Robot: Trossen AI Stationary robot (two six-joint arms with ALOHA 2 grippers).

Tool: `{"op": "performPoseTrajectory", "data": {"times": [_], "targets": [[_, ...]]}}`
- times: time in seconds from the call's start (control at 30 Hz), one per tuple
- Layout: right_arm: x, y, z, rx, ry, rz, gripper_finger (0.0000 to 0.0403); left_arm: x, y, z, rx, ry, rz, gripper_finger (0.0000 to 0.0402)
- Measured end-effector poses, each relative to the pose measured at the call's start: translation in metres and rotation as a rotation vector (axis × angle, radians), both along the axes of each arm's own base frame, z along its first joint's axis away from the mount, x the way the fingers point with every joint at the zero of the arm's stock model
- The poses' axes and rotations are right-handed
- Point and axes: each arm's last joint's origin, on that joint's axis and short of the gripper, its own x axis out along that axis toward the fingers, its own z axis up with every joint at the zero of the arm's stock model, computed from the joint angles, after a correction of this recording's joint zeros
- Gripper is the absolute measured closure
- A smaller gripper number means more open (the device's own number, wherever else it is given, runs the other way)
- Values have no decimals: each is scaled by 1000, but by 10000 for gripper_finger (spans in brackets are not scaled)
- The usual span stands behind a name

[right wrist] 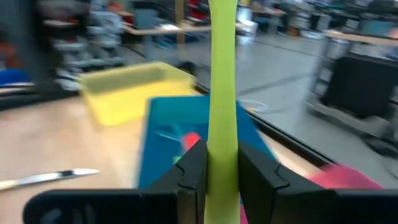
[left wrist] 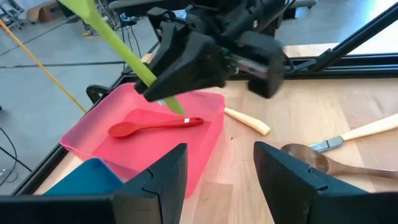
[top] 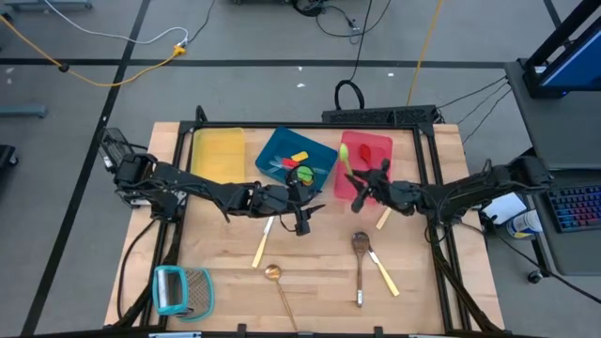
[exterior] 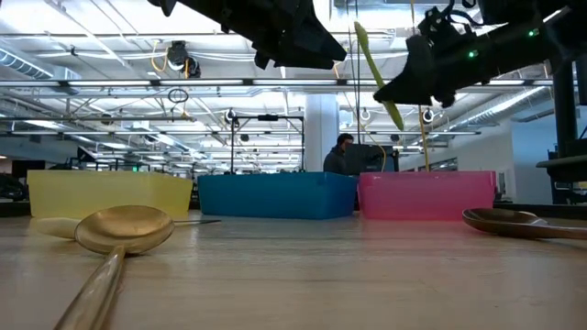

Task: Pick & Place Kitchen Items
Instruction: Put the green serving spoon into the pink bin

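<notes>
The right claw [top: 361,191] pinches a green spatula [top: 346,160] above the red tray [top: 376,145] — a narrow grip near one end, so it may swing and drop outside that tray. The left claw [top: 302,222] hangs open, empty, beside the tray.

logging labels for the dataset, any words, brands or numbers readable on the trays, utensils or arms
None can be read in any view.
Yellow tray, blue tray, red tray: plain walls, no label visible.
Green spatula in the right hand: no marking.
Brass spoon, wooden spoon, grater: no print visible.
Arm housings and background room signs: too small or blurred to tell.
</notes>
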Motion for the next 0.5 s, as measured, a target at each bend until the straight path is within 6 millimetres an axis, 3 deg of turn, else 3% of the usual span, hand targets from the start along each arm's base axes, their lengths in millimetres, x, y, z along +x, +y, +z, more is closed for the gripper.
{"op": "performPoseTrajectory", "data": {"times": [0.3,0.5], "targets": [[-14,-26,-17,166,76,-253,344,0,0,1,0,-8,1,215],[-21,-47,-30,373,110,-276,344,0,0,1,27,-2,-9,215]]}}
